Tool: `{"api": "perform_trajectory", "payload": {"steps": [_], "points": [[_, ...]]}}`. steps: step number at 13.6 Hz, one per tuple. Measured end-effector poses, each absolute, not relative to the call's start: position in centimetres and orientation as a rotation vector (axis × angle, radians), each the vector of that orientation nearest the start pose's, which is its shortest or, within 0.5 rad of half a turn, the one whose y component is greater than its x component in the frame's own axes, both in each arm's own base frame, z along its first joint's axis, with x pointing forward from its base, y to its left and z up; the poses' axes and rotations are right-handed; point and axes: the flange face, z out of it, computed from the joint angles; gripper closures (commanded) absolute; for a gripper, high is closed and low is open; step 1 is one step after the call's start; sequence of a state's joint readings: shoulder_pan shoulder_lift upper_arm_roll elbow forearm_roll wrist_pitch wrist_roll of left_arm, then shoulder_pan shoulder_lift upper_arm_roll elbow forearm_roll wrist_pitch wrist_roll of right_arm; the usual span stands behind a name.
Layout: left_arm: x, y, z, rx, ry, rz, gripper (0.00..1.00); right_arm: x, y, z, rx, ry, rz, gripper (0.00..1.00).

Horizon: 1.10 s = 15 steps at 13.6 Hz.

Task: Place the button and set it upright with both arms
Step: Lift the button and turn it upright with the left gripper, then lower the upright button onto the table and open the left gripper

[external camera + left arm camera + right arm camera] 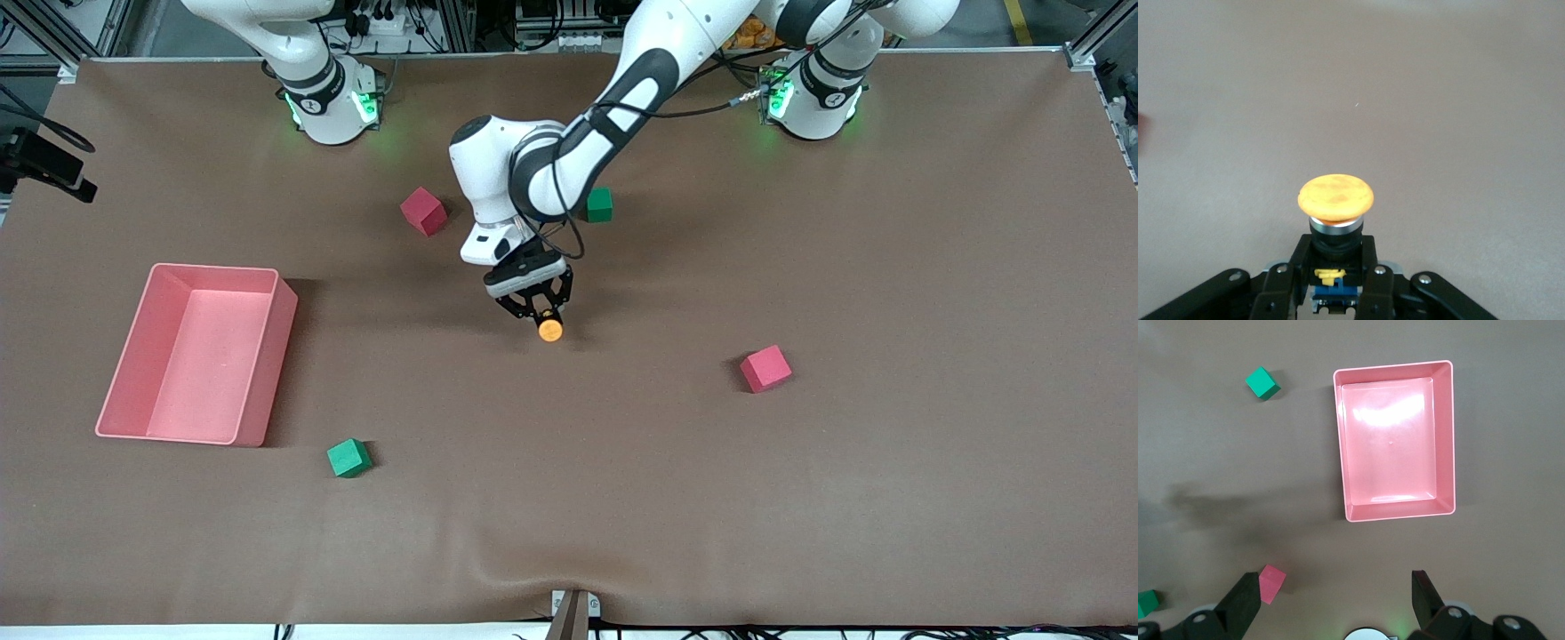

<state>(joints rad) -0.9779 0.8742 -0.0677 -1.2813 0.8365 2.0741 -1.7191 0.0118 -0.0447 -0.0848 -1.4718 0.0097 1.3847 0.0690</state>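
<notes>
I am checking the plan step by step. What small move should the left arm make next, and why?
Probably lower and set it down: the left gripper is shut on the button over bare table, middle of the mat. The right gripper waits open, raised.

Button (1335, 200) lower body hidden between left jaws; green cube (600, 204) partly behind arm.

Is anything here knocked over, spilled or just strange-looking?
Nothing looks spilled or broken. The one oddity: the button is held sideways, orange cap sticking out past the left pincer, which grips its dark body over the middle of the table. The right pincer waits open, high over the pink bin, which holds nothing.
</notes>
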Motion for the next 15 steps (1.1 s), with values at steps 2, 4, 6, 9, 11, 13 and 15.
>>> {"api": "perform_trajectory", "payload": {"steps": [2, 4, 6, 9, 11, 13, 15], "points": [[41.8, -62.1, 20.7, -2.724, -0.260, -1.042, 1.00, 51.9, -3.8, 67.8, -3.120, 0.220, 0.067, 0.00], [41.8, -62.0, 18.1, -2.676, -0.150, -1.138, 1.00, 51.9, -3.8, 67.8, -3.120, 0.220, 0.067, 0.00], [41.6, -62.0, 16.4, -2.639, -0.064, -1.230, 1.00, 51.9, -3.8, 67.8, -3.120, 0.220, 0.067, 0.00], [41.2, -62.5, 15.5, -2.634, -0.067, -1.370, 1.00, 51.9, -3.8, 67.8, -3.120, 0.220, 0.067, 0.00], [40.8, -62.6, 15.0, -2.625, -0.095, -1.475, 1.00, 51.9, -3.8, 67.8, -3.120, 0.220, 0.067, 0.00], [40.4, -62.3, 13.9, -2.610, -0.087, -1.536, 1.00, 51.9, -3.8, 67.8, -3.120, 0.220, 0.067, 0.00], [39.9, -62.1, 12.8, -2.599, -0.073, -1.589, 1.00, 51.9, -3.8, 67.8, -3.120, 0.220, 0.067, 0.00]]}}
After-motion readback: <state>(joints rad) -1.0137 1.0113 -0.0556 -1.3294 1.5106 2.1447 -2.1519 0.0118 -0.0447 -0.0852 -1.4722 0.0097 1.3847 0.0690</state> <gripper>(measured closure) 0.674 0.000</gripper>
